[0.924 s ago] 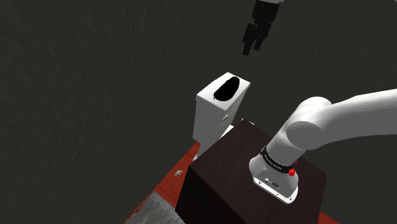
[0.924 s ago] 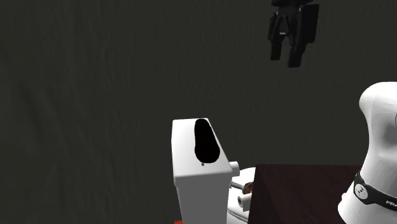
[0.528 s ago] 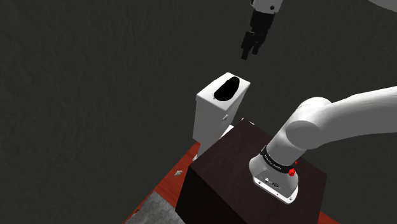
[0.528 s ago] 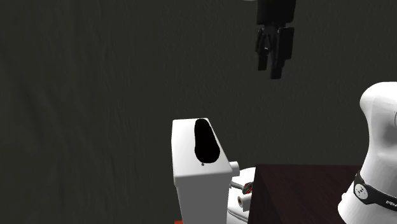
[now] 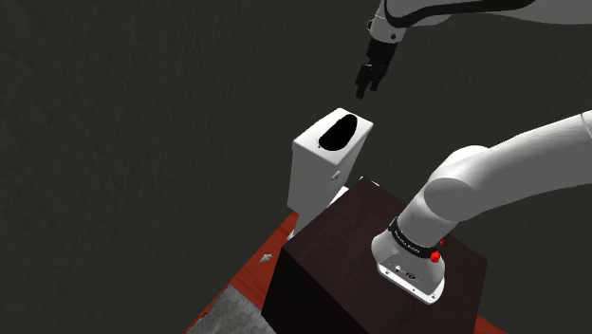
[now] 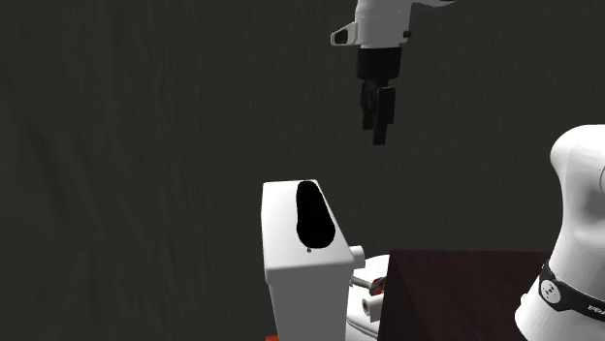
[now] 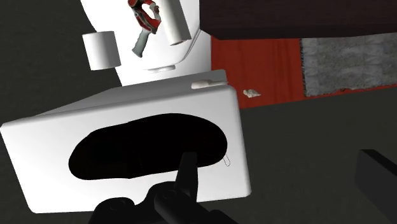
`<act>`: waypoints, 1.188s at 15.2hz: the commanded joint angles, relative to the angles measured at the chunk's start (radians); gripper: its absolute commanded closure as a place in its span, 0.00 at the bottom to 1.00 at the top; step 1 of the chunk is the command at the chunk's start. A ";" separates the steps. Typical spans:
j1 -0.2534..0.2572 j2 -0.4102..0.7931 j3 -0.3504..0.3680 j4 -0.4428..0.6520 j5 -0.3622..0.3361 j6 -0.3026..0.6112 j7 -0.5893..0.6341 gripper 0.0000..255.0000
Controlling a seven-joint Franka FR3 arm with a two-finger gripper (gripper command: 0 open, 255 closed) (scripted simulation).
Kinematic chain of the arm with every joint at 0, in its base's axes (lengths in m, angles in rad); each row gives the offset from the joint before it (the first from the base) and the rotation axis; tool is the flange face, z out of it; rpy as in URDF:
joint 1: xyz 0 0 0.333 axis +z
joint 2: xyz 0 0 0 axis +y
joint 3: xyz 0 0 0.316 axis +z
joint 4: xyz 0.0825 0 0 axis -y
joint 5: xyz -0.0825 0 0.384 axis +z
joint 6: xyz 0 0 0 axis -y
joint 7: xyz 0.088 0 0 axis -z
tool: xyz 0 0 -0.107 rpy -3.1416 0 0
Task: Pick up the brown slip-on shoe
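The arm (image 5: 517, 157) reaches up high, and its gripper (image 5: 363, 87) points down above the black shoe (image 5: 338, 131) on a white box (image 5: 313, 180). The gripper is spread apart and holds nothing.

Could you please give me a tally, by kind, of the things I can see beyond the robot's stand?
Black shoe: 1
White box under the shoe: 1
White cylinders: 2
Red-and-grey object: 1
Total: 5
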State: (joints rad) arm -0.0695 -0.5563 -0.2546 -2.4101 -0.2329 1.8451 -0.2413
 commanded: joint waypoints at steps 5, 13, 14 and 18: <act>-0.022 0.160 -0.104 0.026 -0.026 0.164 -0.098 0.00; -0.036 0.437 -0.231 0.133 0.039 0.361 -0.263 0.00; -0.039 0.476 -0.243 0.152 0.057 0.382 -0.288 0.00; -0.064 0.636 -0.275 0.242 0.153 0.452 -0.398 0.00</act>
State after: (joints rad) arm -0.1248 0.0344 -0.5217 -2.1958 -0.1084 2.2798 -0.6059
